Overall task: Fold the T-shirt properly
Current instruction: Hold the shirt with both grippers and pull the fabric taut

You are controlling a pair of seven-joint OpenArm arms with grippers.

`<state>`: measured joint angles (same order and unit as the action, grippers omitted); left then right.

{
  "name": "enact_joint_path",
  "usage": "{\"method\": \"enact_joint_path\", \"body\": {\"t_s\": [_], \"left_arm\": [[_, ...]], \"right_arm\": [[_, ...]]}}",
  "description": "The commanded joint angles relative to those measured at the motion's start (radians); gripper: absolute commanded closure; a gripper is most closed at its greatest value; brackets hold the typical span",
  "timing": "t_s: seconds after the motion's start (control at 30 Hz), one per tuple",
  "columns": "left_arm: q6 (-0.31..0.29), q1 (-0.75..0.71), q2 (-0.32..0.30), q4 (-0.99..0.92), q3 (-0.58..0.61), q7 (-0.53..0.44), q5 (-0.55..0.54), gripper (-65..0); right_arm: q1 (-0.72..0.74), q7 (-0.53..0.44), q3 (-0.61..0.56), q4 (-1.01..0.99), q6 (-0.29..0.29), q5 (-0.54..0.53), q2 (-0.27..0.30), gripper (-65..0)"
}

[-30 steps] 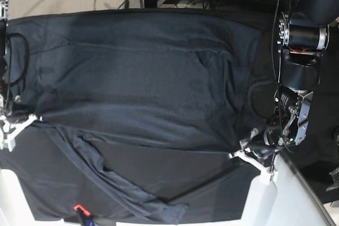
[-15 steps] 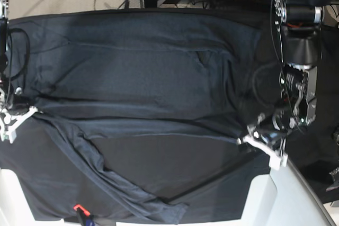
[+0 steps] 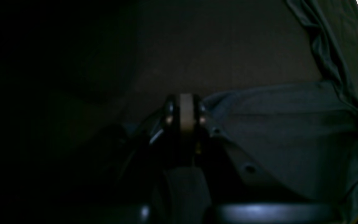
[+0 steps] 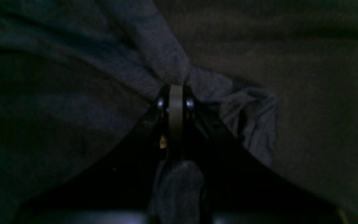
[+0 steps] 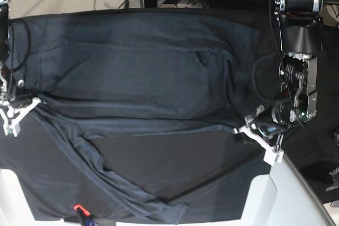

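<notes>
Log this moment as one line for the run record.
phase: fold underway | left gripper: shut on T-shirt edge | right gripper: shut on T-shirt edge | T-shirt: spread on black tablecloth, one sleeve trailing toward the near edge

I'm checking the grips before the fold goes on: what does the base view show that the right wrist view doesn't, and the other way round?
Only the base view shows the whole T-shirt spread over the tablecloth, the left gripper at its edge, and the floor cables beyond. Only the right wrist view shows the right gripper close up, shut on a bunched pinch of fabric. Both show that gripper holding the shirt.
</notes>
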<state>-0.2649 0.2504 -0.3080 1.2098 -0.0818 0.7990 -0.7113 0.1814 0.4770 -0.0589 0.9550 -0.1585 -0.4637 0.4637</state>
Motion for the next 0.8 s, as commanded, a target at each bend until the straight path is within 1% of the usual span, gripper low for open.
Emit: {"method": "enact_joint_path", "body": {"t_s": [0.0, 0.13, 0.27, 0.5, 0.67, 0.77], "left_arm": [[-0.007, 0.019, -0.012, 0.034, -0.005, -0.003, -0.015, 0.0], [-0.007, -0.003, -0.030, 0.071, -0.005, 0.038, -0.015, 0.0], [-0.007, -0.036, -0.053, 0.077, -0.005, 0.038, -0.015, 0.0], [-0.007, -0.070, -0.067, 0.095, -0.006, 0.038, -0.015, 0.0], [-0.007, -0.084, -0.072, 0.121, -0.006, 0.038, -0.015, 0.0], [-0.007, -0.093, -0.072, 0.126, -0.006, 0.038, -0.015, 0.0]], "right_arm": [[0.003, -0.014, 0.011, 0.025, 0.003, -0.004, 0.033, 0.0], [-0.007, -0.014, 0.011, 0.046, 0.003, -0.005, 0.046, 0.0], [-0.020, -0.014, 0.011, 0.046, 0.003, -0.005, 0.050, 0.0], [-0.021, -0.016, 0.014, 0.048, 0.004, -0.005, 0.054, 0.0], [-0.076, -0.016, 0.115, 0.086, 0.004, -0.005, 0.050, 0.0], [-0.112, -0.013, 0.132, 0.127, 0.004, -0.005, 0.054, 0.0]]}}
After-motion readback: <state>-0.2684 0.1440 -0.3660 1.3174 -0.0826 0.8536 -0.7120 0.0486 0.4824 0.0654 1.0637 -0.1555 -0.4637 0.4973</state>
